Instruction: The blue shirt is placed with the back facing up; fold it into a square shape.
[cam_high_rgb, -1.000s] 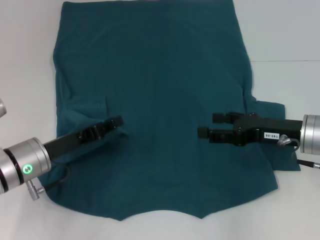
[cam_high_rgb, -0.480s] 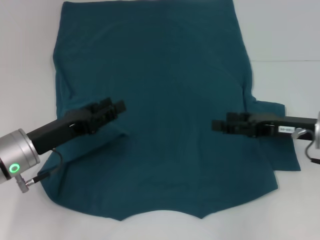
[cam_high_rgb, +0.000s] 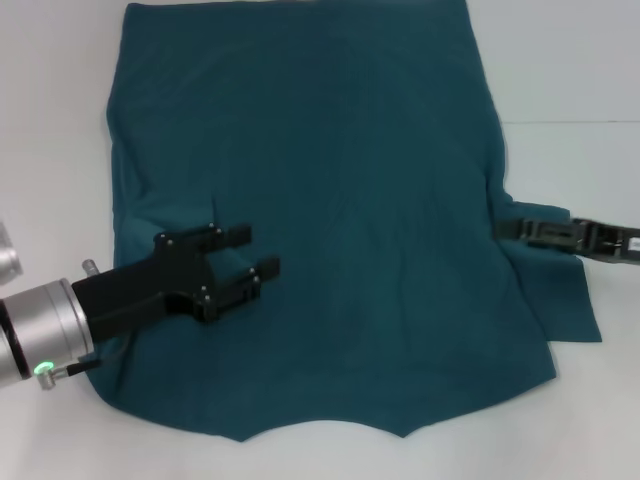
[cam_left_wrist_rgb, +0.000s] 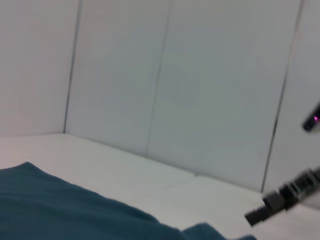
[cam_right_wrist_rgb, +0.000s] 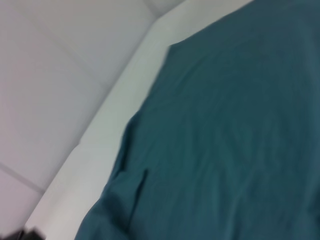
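Observation:
The blue shirt (cam_high_rgb: 330, 190) lies spread flat over the white table and fills most of the head view. Its left sleeve is folded in over the body, and its right sleeve (cam_high_rgb: 565, 300) sticks out to the right. My left gripper (cam_high_rgb: 256, 252) hovers over the shirt's near left part, open and empty, with both black fingers showing. My right gripper (cam_high_rgb: 508, 229) is at the shirt's right edge by the sleeve, seen edge-on. The left wrist view shows the shirt (cam_left_wrist_rgb: 70, 215) low down and the right gripper (cam_left_wrist_rgb: 272, 205) farther off. The right wrist view shows the shirt (cam_right_wrist_rgb: 225, 140).
The white table (cam_high_rgb: 570, 70) shows around the shirt, with a bare strip on the left (cam_high_rgb: 50, 180) and along the near edge. White panel walls (cam_left_wrist_rgb: 175, 90) stand behind the table.
My right arm has drawn back to the right, from over the shirt's middle to its right edge. My left gripper has turned and shifted slightly right and nearer, its fingers now seen spread.

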